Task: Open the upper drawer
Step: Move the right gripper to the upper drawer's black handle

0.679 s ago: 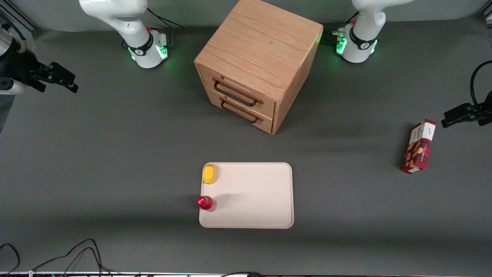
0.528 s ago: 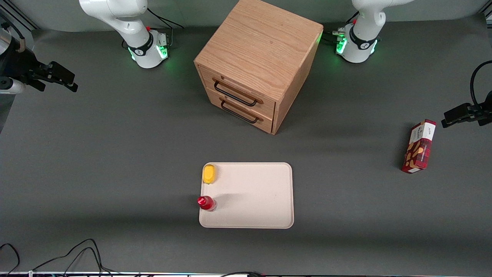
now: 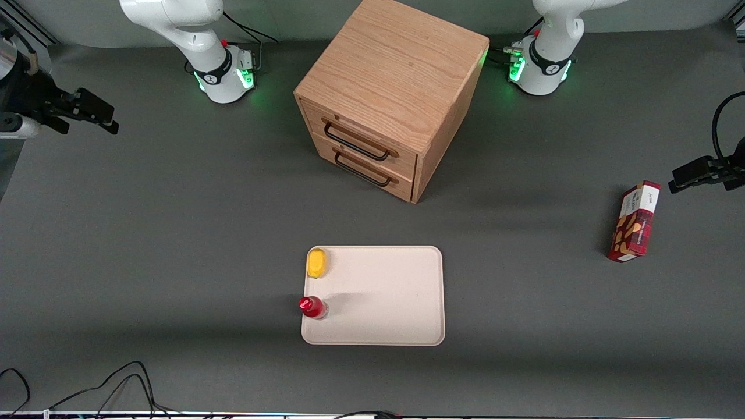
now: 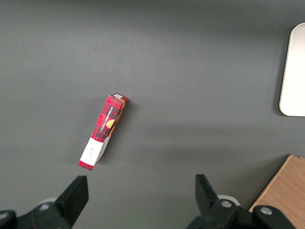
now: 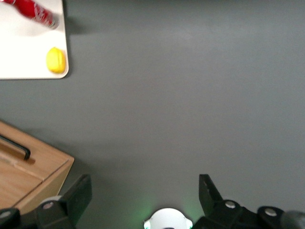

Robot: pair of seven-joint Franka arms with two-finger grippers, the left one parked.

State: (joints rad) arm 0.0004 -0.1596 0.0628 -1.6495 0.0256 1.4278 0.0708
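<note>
Front view: the wooden cabinet (image 3: pixel 396 75) stands in the upper middle of the frame. The upper drawer (image 3: pixel 364 135) is the topmost of its two drawers, its front flush with the cabinet and its black handle (image 3: pixel 355 142) untouched. The bottom drawer (image 3: pixel 378 166) sits just beneath it, also shut. The gripper (image 3: pixel 96 113) hangs at the frame's edge toward the working arm's end of the table, well apart from the cabinet. In the lower middle lies a pale tray (image 3: pixel 396 297), nearer the camera than the cabinet. A yellow fruit (image 3: pixel 316 263) and a red bottle (image 3: pixel 312 307) sit on the tray's edge toward the working arm. A red box (image 3: pixel 635 221) lies toward the parked arm's end.

Left wrist view: the red box (image 4: pixel 104 138) lies on the grey table (image 4: pixel 190 57), with an edge of the tray (image 4: pixel 293 71) and a corner of the cabinet (image 4: pixel 286 191) at the frame's border.

Right wrist view: the gripper (image 5: pixel 143 195) has its jaws wide apart over bare table, holding nothing. The cabinet (image 5: pixel 28 176) shows a stretch of black handle; I cannot tell which drawer's. The tray (image 5: pixel 19 47) carries the yellow fruit (image 5: pixel 56 60) and the red bottle (image 5: pixel 33 12).
</note>
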